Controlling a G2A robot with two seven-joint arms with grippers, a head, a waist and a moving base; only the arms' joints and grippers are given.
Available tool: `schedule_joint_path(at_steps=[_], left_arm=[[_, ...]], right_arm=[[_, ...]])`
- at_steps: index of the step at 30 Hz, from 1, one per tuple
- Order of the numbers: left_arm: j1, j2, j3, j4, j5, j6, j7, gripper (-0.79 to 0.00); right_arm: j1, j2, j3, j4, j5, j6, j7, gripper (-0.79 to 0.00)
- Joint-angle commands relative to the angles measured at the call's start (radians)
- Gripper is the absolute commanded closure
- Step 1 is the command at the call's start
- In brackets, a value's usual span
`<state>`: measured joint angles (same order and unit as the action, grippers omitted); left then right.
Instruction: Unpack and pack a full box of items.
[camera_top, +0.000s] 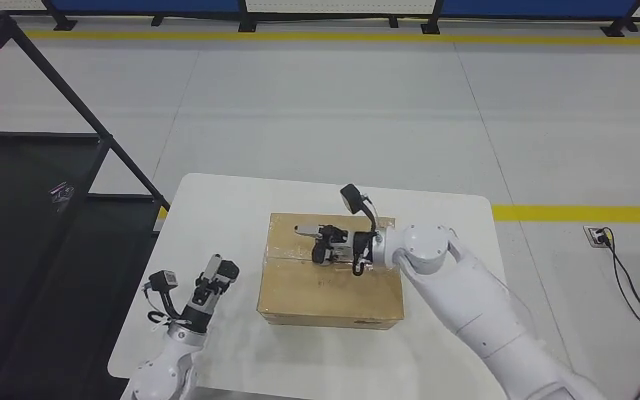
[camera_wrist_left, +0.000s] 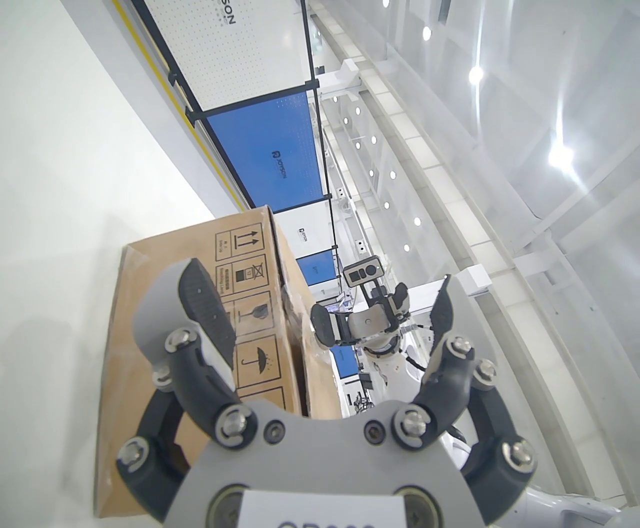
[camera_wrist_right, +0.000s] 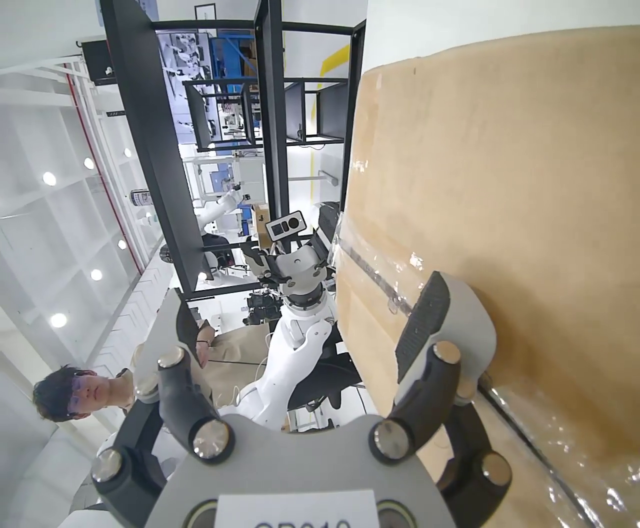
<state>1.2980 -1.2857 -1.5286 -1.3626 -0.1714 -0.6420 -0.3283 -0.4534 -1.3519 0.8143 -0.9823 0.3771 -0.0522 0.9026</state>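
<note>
While the brown box (camera_top: 330, 285) sits shut in the middle of the white table (camera_top: 225, 205), there is bare table all around it. The widest strip is on the left side. Clear tape (camera_wrist_right: 370, 270) runs along the line where the top flaps meet.

The right gripper (camera_top: 316, 243) hangs low over the box top, near its far left corner, and it is turned on its side. Its fingers (camera_wrist_right: 425, 320) are spread apart and hold nothing. One finger lies just beside the tape, and I cannot tell if it touches the cardboard. The right arm comes in from the right, across the box.

The left gripper (camera_top: 220, 268) is over the left side of the table, apart from the box's left wall, and it points to the far side. Its fingers (camera_wrist_left: 205, 300) are spread wide too, with nothing between them.

Past the table is a pale grey floor with a yellow line (camera_top: 560, 212). A black metal frame (camera_top: 110, 150) stands on the left, by the table's far corner.
</note>
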Motion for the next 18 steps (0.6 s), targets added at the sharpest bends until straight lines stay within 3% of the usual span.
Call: schedule_joint_path(at_steps=[1,7,12,18], left_arm=[[0.001,0.001,-0.006,-0.001,-0.003,-0.002,-0.001,-0.785],[-0.001,0.009,-0.056,-0.019,-0.033,-0.009,0.010,-0.785],[0.001,0.018,-0.103,-0.033,-0.056,-0.003,-0.003,-0.785],[0.001,0.019,-0.106,-0.035,-0.060,-0.001,-0.008,-0.785]], right_arm=[[0.004,0.002,0.017,0.008,0.000,-0.046,0.005,-0.785],[-0.084,0.069,0.223,-0.042,0.004,-0.210,-0.005,-0.785],[-0.239,0.139,0.439,-0.166,-0.025,-0.222,0.006,-0.785],[-0.239,0.139,0.439,-0.166,-0.025,-0.222,0.006,-0.785]])
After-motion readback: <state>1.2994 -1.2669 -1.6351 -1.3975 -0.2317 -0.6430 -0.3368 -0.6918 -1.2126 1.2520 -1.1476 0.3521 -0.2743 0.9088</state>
